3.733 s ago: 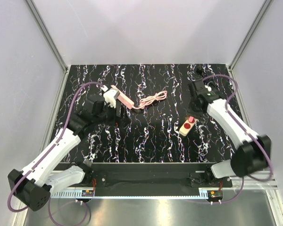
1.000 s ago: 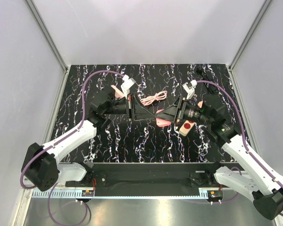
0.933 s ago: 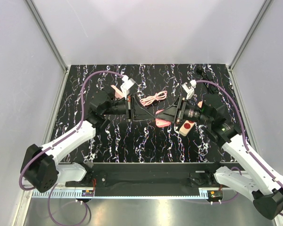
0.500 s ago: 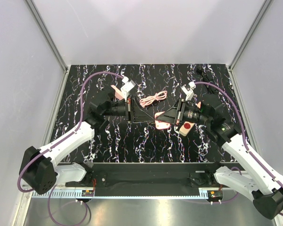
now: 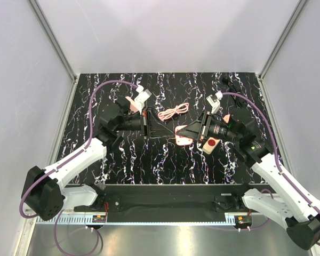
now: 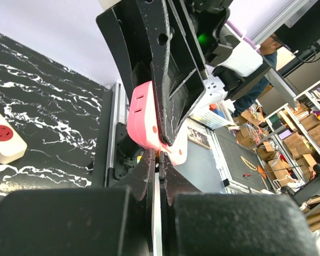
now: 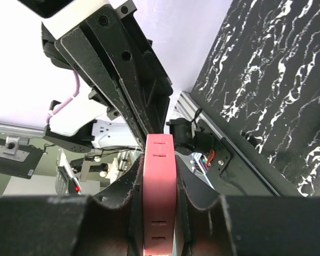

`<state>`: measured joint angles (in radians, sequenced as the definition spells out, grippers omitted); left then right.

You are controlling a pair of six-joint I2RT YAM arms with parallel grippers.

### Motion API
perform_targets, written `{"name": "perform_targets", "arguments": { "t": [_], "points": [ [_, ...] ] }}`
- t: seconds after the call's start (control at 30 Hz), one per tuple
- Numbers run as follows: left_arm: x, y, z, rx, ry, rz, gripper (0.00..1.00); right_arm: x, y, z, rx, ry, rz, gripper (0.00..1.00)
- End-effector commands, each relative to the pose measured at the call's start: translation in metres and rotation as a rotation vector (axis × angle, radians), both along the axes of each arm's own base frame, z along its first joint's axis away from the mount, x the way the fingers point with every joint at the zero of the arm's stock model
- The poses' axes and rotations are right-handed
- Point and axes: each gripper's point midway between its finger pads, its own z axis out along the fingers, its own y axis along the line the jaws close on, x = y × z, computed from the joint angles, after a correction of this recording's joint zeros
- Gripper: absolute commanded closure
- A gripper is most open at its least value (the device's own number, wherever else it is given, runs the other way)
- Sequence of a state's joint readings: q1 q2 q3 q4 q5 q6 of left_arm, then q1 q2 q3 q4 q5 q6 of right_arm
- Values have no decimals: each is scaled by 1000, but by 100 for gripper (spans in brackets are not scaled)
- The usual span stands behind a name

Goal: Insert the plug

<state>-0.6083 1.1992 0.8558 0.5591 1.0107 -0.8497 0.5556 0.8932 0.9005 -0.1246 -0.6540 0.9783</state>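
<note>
Above the middle of the table my two grippers meet tip to tip. My right gripper [image 5: 182,133] [image 7: 159,157] is shut on a pink socket block [image 5: 182,141] [image 7: 159,202] with pairs of slots along its edge. In the left wrist view that pink socket block [image 6: 144,120] hangs between the right fingers [image 6: 165,80], just past my left gripper [image 6: 160,157] [image 5: 170,132]. The left jaws are pressed together, with a tiny orange bit at the tips; I cannot tell what it is. No plug shows clearly.
A beige socket block with red sockets [image 5: 210,144] [image 6: 2,136] lies on the black marbled table [image 5: 149,160] under the right wrist. A coiled pink cable [image 5: 173,112] lies behind the grippers, a pink piece [image 5: 130,101] by the left wrist. Grey walls on three sides.
The right jaws have closed onto the pink socket block. Both arms have risen and moved inwards, tips now together.
</note>
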Motion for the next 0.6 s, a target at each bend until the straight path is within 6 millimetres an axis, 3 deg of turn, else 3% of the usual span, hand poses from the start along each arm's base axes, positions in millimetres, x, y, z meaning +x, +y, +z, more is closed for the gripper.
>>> {"name": "perform_targets", "arguments": {
  "t": [0.0, 0.23, 0.4, 0.43, 0.47, 0.57],
  "points": [
    [3, 5, 14, -63, -56, 31, 100, -23, 2, 35, 108, -100, 105, 100],
    [-2, 10, 26, -111, -98, 44, 100, -32, 1, 52, 221, -127, 139, 100],
    [-3, 12, 30, -120, -113, 53, 100, -32, 3, 47, 207, -101, 155, 100],
    [-4, 12, 30, -120, -113, 51, 100, -32, 3, 45, 197, -101, 154, 98],
    [-4, 12, 30, -119, -110, 54, 100, -32, 2, 46, 190, -105, 152, 81],
    [-3, 13, 31, -119, -114, 61, 100, -33, 0, 41, 142, -114, 143, 63]
  ]
}}
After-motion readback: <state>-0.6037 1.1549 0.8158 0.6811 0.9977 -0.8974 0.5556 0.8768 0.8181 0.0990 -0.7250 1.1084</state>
